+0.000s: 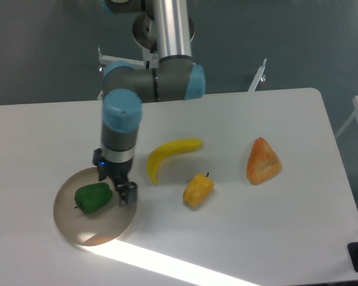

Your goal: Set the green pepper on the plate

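Tool (121, 192) beside sideways green pepper (93, 198)

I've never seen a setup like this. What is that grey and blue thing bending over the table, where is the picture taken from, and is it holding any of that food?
That is a robot arm, photographed by one fixed camera looking down at a white table. At its tip is a two-finger gripper, its hand. On the table lie a banana, a yellow-orange pepper and an orange wedge-shaped item. At the left is a flat round tan plate with a green pepper resting on it. The gripper is beside the green pepper, over the plate's right side, and holds nothing. Whether its fingers are spread is hard to tell from this angle.
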### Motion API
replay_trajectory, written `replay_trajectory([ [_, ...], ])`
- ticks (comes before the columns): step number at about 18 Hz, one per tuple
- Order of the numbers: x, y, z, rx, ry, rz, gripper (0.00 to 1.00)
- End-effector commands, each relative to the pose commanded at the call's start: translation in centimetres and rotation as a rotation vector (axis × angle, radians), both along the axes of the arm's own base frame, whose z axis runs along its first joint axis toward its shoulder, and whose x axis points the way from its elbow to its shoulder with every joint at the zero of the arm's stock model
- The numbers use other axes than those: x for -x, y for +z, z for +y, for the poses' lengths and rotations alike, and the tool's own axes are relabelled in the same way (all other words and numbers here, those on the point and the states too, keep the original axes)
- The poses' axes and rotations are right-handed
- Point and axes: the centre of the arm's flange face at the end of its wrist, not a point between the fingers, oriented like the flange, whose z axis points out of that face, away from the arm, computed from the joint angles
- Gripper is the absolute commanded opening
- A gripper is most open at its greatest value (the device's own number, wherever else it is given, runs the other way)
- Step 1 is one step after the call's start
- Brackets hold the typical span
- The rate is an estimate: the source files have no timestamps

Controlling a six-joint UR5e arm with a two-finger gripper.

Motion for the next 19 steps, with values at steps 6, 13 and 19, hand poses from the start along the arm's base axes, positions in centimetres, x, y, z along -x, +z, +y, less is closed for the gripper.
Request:
replay_trajectory([
  [6, 8.4, 2.8, -1.6, 0.012, 0.112, 0.138, 1.00],
  [13, 13.7, 2.7, -1.6, 0.056, 0.144, 0.244, 1.00],
  [19, 15.2, 2.4, -2.1, 0.062, 0.148, 0.250, 1.00],
])
